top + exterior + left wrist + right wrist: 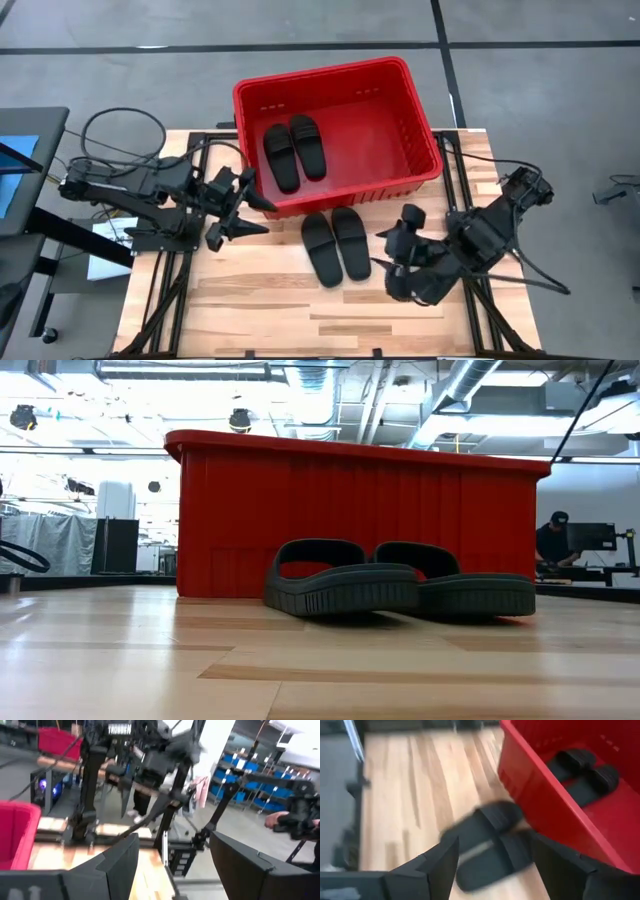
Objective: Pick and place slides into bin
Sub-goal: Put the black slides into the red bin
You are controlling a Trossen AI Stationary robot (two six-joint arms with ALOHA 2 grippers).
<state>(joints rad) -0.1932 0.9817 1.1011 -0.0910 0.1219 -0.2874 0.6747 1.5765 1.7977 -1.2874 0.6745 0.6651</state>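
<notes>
Slides (336,246): we see two black ones lying side by side on the wooden table (260,310), just in front of the near wall of the red bin (404,90). Our right gripper (397,262) hangs just right of this pair, its fingers spread apart and holding nothing. Our left gripper (232,208) waits by the bin's near left corner, fingers also apart and empty. Farther back, inside the bin, two more slides (294,152) rest together on the left side of the floor. We judge the risk ahead is this: the pair on the table touch, so a grasp on one could drag its neighbour, or clip the bin's rim when lifted.
</notes>
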